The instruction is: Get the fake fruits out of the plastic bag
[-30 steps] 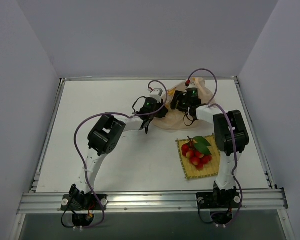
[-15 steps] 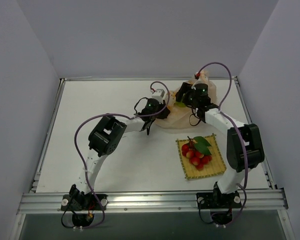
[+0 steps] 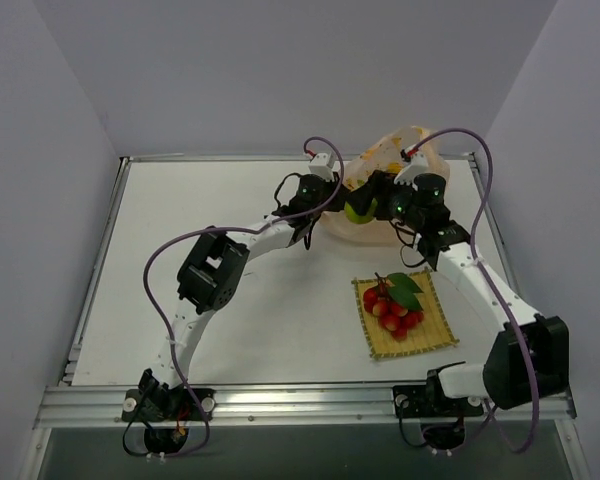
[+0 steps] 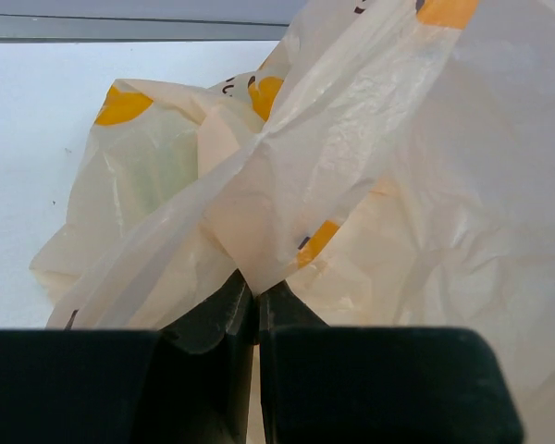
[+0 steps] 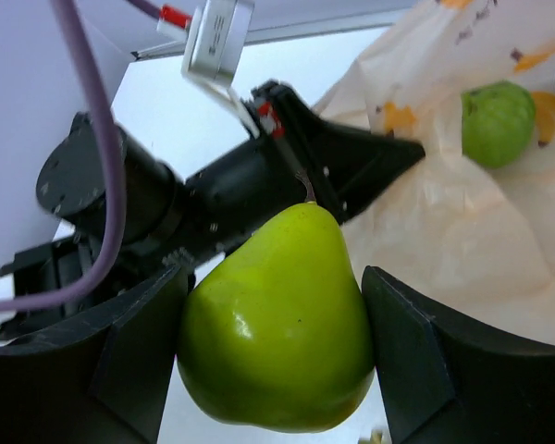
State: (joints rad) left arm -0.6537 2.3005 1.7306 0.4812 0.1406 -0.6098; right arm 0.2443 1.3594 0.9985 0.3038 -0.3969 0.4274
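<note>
Glossy green pear-shaped fruit [image 5: 268,314] clamped between right gripper [image 5: 276,356] fingers, over the table's 1 o'clock.
Left gripper [image 4: 256,305] pinched shut on crinkled, translucent plastic bag [image 4: 398,185]; round green fruit [image 5: 497,122] sits inside, another cut off at the frame edge.

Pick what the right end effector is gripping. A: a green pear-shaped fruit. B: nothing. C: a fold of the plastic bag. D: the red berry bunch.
A: the right wrist view shows the green pear-shaped fruit clamped in the right end effector, while the red berry bunch lies on the woven mat.
</note>
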